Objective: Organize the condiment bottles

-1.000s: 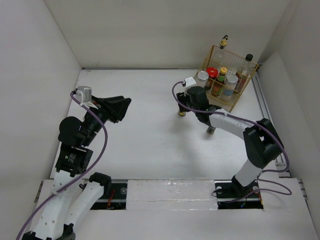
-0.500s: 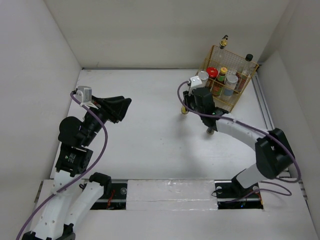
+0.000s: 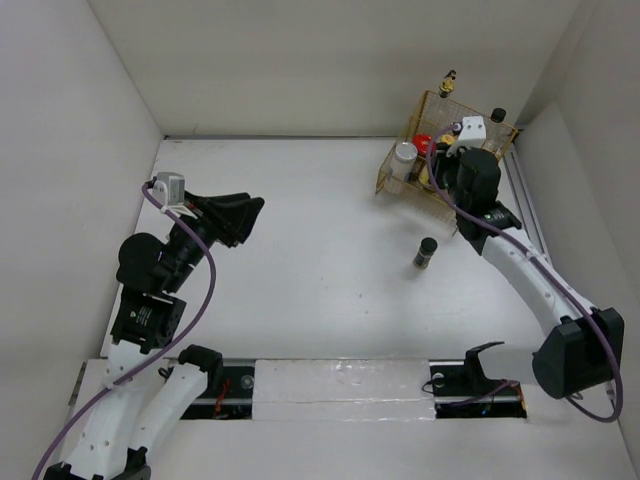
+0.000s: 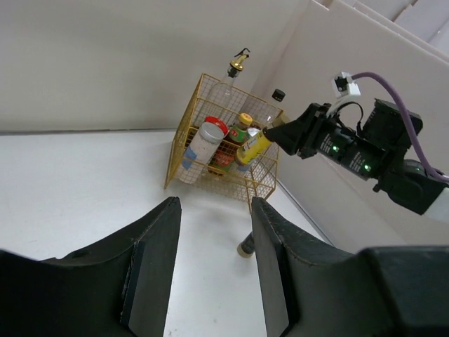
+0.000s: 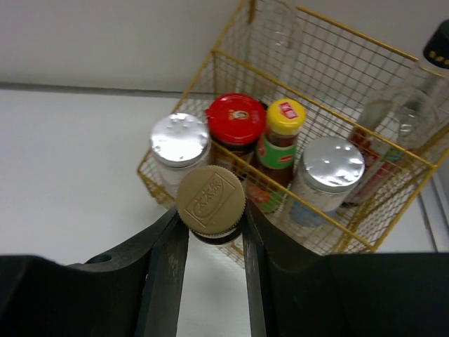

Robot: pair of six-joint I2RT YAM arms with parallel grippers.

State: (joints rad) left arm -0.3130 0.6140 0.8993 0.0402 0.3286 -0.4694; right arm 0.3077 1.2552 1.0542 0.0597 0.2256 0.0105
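my right hand is closed on a gold-capped bottle, one finger on each side of its neck, just under the cap. i hold it up off the surface, at the near side of the gold wire basket, which sits in the far right corner by the walls. from my own wrist the cap covers part of the basket's front rim. seen from my other wrist, the bottle hangs tilted against the mesh. i cannot tell whether it is inside the rim or just outside it.

in the basket a silver-lidded jar is at the left. just beside it is a red-lidded jar, then a yellow-capped bottle with a green and red label, then a second silver-lidded jar. they stand close together and upright. a tall clear bottle rises at the back of the basket, and a clear bottle with a black cap is at the right end.

one dark-capped bottle stands alone on the surface, near the basket but apart from it, on the side toward my bases.

my left hand is part open, with nothing between its fingers. it hovers over the left part of the surface, well apart from the basket, and points toward it.
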